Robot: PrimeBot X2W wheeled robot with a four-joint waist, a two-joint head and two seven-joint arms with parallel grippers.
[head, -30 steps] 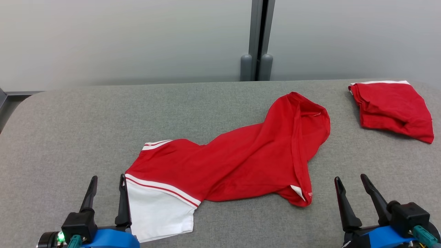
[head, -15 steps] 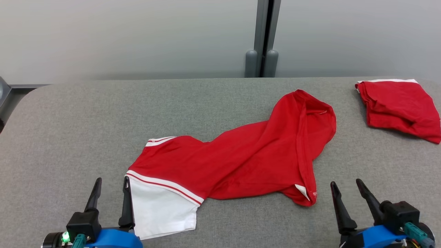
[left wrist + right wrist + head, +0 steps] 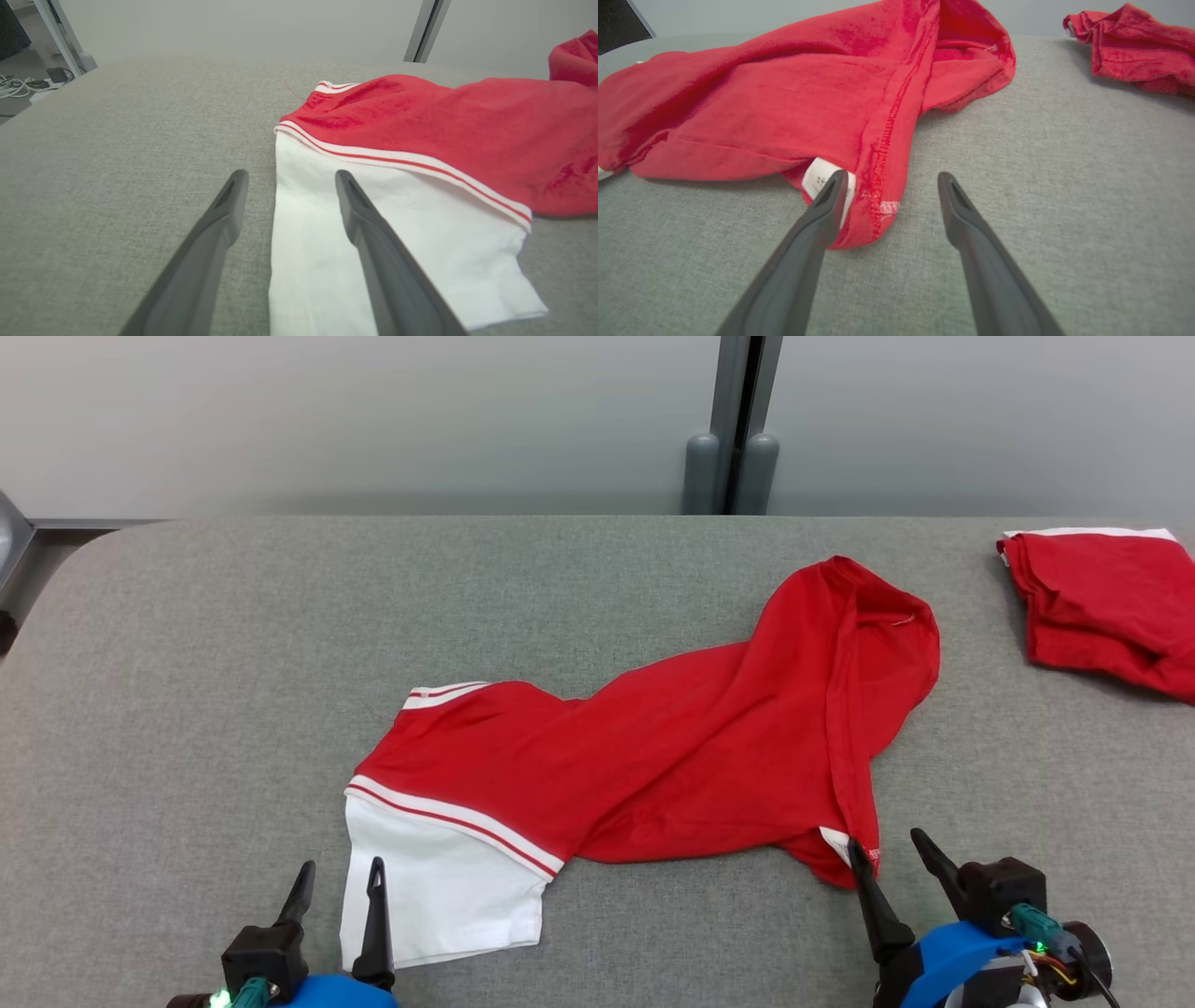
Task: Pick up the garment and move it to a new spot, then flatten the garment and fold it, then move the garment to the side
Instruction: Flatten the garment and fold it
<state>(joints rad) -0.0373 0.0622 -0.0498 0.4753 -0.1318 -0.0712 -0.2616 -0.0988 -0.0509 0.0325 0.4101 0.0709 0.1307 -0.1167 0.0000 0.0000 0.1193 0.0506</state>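
- Left gripper (image 3: 342,866), in the head view, hangs fully spread and empty at the near edge of the white panel (image 3: 439,887). The right gripper (image 3: 884,840), equally wide and empty, sits at the near-right corner of the red garment (image 3: 672,756). It lies crumpled mid-way across the grey padded table (image 3: 233,644), with a second red garment (image 3: 1102,597) well apart at far right.
- Left wrist view: my fingers (image 3: 205,252) straddle the panel's left edge, one over cloth and one over bare table, placed, I judge, to pinch that edge.
- Right wrist view: one finger overlaps the white label (image 3: 813,179) at the hem corner and the other is over table. I read this as lining up a two-point lift.
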